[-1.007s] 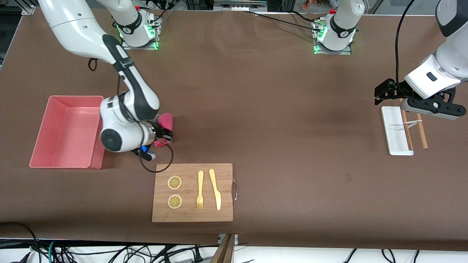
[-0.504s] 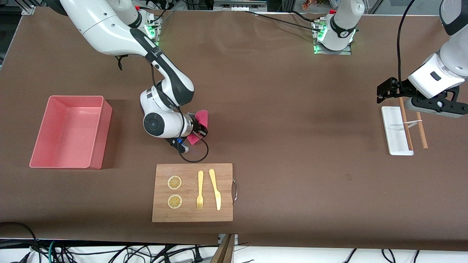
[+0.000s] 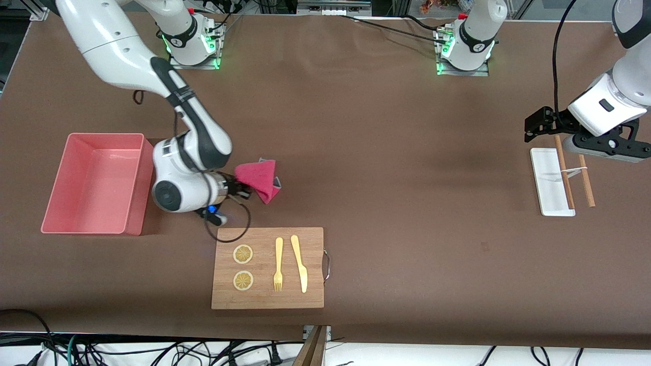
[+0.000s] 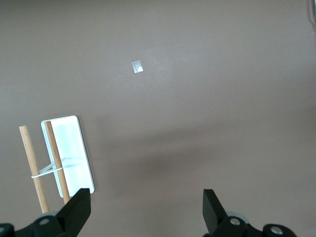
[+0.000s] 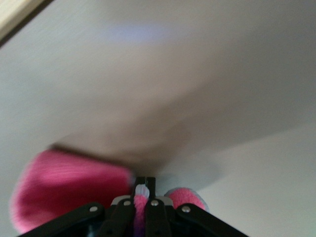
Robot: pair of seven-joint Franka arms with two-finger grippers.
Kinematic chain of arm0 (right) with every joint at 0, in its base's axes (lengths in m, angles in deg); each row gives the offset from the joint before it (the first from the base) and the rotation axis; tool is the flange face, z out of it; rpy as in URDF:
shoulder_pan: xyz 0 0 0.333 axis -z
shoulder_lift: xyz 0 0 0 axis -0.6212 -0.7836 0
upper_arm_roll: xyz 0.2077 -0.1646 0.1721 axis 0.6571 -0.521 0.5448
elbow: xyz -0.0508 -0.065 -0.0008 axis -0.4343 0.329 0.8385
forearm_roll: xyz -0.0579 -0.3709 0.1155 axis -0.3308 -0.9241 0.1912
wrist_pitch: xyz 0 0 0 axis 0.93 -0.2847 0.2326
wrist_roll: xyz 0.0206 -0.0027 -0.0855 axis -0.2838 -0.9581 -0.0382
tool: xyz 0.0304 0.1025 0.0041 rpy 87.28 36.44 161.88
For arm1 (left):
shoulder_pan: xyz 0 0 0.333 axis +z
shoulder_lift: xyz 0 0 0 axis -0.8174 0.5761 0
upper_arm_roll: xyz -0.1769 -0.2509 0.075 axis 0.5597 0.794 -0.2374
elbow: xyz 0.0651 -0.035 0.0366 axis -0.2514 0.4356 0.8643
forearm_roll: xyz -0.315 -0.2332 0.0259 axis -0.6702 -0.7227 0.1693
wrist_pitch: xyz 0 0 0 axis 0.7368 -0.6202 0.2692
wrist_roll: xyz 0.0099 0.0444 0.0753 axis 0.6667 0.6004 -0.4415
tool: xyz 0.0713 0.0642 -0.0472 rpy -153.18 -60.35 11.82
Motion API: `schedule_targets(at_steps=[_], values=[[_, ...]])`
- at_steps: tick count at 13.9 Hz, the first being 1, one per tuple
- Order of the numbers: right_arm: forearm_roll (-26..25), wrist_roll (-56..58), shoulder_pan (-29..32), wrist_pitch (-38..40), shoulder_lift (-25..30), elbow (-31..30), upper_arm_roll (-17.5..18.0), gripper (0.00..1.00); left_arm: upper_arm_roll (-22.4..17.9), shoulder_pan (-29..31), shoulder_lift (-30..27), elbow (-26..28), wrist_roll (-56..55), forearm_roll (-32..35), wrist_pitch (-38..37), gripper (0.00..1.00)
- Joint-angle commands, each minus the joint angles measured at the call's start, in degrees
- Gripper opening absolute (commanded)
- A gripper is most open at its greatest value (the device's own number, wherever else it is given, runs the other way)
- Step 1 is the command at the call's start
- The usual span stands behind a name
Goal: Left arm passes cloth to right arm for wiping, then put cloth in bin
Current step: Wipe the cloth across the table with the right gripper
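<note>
We are looking down at the brown counter (image 3: 386,168) from the front view. The right claw (image 3: 243,189), sitting left of centre in the frame, is clamping fully shut on the cloth (image 3: 258,178), and the right wrist view is showing the same thing: the pink cloth (image 5: 69,190) is bulging out on either side of the pinched fingers. The cloth is showing its magenta face with a sliver of grey at its edge, and it is lying low over bare counter between the bin (image 3: 94,183) at mid-left of the frame and the frame's centre, just above the wooden board (image 3: 268,268).

On the board we are seeing two lemon slices (image 3: 243,267), a yellow fork (image 3: 278,263) and a yellow knife (image 3: 299,262). The bin is standing beside the right arm's wrist.

At the right edge of the frame the left arm is waiting, its left claw (image 3: 539,126) spread wide and holding nothing, over the counter just above the white tray (image 3: 546,178). The left wrist view is showing both fingers (image 4: 79,210) well apart, with the tray (image 4: 71,153) and a banded pair of wooden sticks (image 4: 34,170) at lower left.
</note>
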Motion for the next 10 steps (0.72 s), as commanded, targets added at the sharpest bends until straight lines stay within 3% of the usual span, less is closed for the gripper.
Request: schedule_targets(at_steps=[1, 6, 10], values=[[-0.6, 10.1, 0.8, 3.9, 1.1, -0.1, -4.2, 0.0, -0.1, -0.1, -0.6, -0.5, -0.5, 1.3, -1.1, 1.0], [-0.6, 27.2, 1.3, 6.0, 1.8, 0.3, -12.8, 0.0, -0.2, 0.0, -0.6, -0.5, -0.4, 1.3, -1.2, 1.0], [-2.7, 28.2, 1.6, 16.2, 7.6, 5.9, -13.8, 0.0, -0.2, 0.0, -0.6, -0.5, -0.5, 1.3, -1.2, 1.0]])
